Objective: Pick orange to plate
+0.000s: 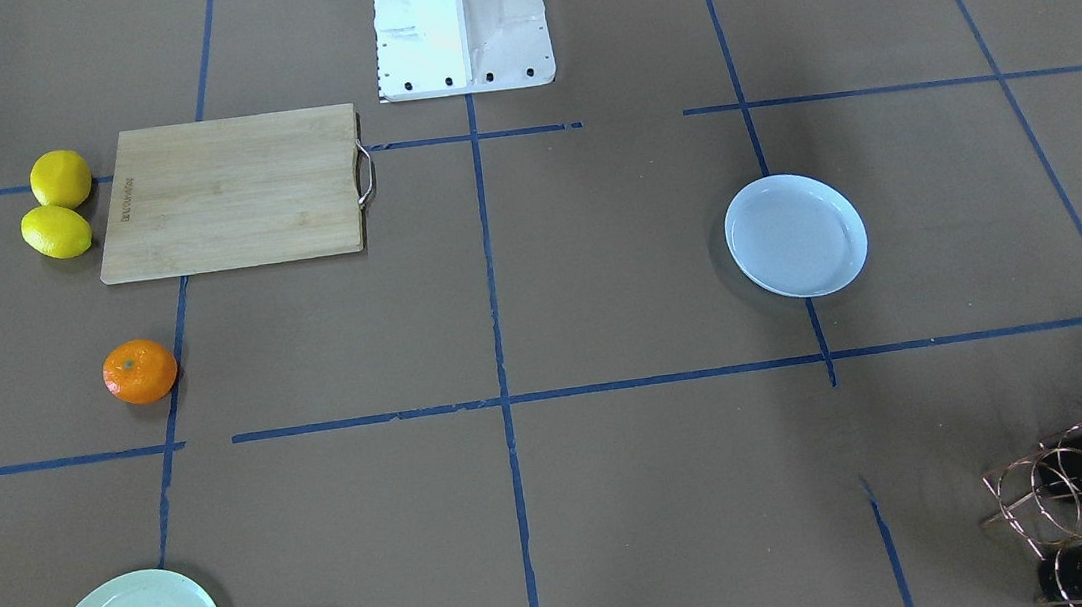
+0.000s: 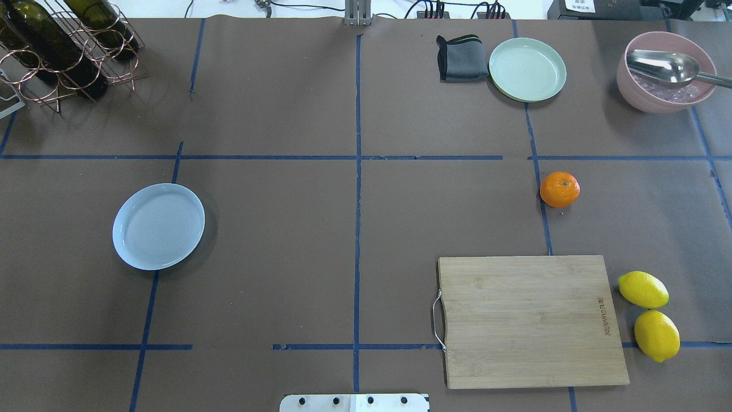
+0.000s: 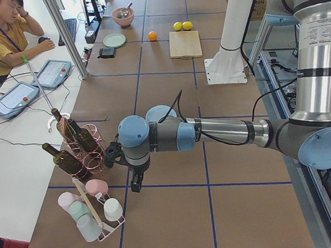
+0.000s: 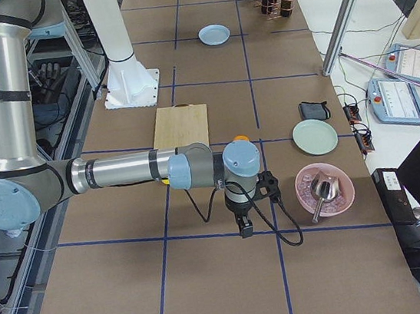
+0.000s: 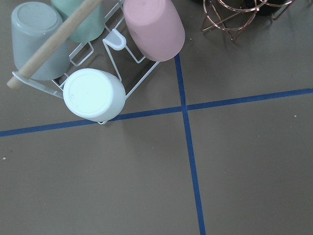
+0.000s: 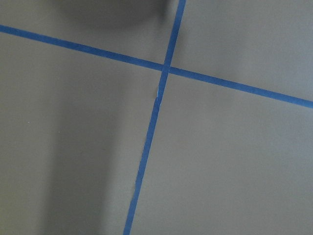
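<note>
Your orange (image 2: 559,189) sits stem dot up; you cannot tell if left gripper (image 3: 136,183) or right gripper (image 4: 245,228) is open.

orange (image 2: 559,189): bright orange | plate (image 2: 158,226): pale blue | lemons (image 2: 643,289): yellow | table (image 2: 286,229): brown, blue grid lines

On the brown desk (image 2: 286,257) a wooden cutting board (image 2: 532,320) lies with two lemons (image 2: 643,289) just beside its edge, while a mint-green plate (image 2: 527,69) sits just beside a folded grey cloth (image 2: 460,58), near a pink bowl (image 2: 646,102) holding a metal scoop (image 2: 663,66).
</note>
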Available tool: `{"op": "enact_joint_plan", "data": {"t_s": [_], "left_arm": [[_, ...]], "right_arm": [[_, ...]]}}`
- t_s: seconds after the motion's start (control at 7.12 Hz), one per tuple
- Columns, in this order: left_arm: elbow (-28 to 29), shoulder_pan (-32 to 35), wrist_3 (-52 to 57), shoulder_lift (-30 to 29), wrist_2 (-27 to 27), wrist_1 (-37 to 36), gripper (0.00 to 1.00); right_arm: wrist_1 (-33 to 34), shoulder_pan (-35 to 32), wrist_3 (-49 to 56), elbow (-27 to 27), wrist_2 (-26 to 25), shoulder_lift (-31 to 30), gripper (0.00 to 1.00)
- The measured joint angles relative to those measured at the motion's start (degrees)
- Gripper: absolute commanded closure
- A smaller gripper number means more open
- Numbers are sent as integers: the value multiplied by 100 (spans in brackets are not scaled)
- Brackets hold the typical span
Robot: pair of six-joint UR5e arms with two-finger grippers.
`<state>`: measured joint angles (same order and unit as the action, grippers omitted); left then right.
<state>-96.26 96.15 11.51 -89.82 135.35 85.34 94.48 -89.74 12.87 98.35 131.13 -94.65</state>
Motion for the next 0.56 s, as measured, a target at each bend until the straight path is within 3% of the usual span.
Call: {"op": "enact_joint_plan", "data": {"t_s": [0.56], "left_arm": [[-11, -8, 15, 4, -123, 126, 0]], "right_arm": [[-5, 19, -23, 37, 60, 38, 0]]}}
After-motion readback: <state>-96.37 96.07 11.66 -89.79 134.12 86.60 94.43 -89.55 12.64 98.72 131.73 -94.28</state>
